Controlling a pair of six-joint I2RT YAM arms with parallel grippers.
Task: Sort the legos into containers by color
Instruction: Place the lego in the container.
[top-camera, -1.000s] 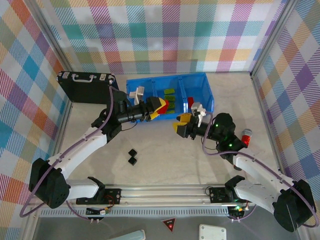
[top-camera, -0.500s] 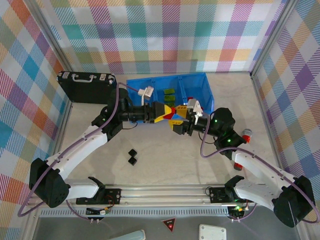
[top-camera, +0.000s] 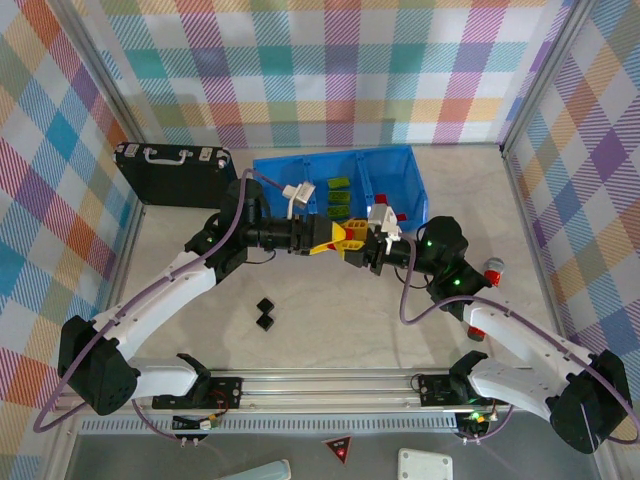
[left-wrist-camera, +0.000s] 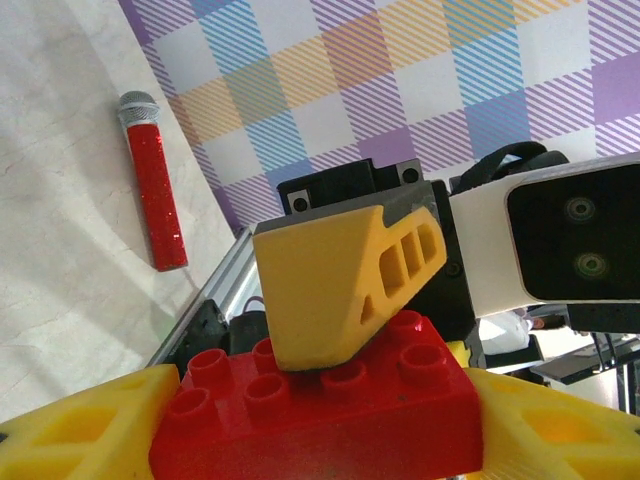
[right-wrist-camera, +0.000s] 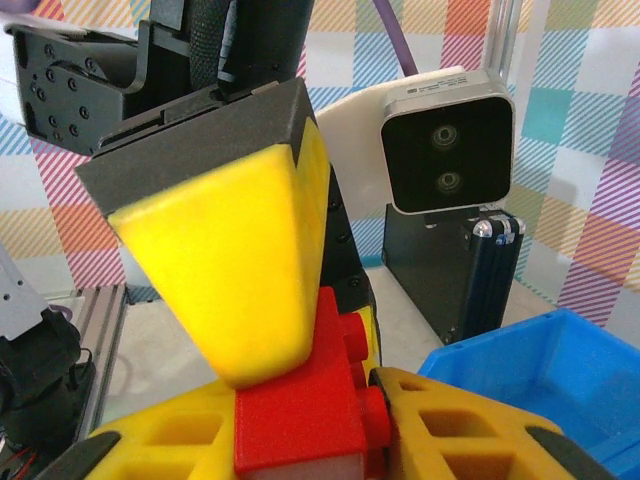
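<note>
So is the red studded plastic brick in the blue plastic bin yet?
Out. Wrist views show the red brick pinched by left gripper and right gripper together, just short of the blue bin.

Left gripper (top-camera: 338, 238) points toward 3 o'clock, right gripper (top-camera: 356, 246) toward 9; tips meet, both clamping one brick (left-wrist-camera: 330, 425).

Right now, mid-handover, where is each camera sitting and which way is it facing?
Top external: above and behind the bases, looking down on the table, blue bin and both arms, left gripper meeting right gripper.
Left wrist: on the left arm, facing the right arm; own fingers at the bottom, red microphone beyond.
Right wrist: on the right arm, facing the left arm; own fingers at the bottom, black briefcase behind.
Shared: both wrist views show the red brick both grippers clamp.
</note>
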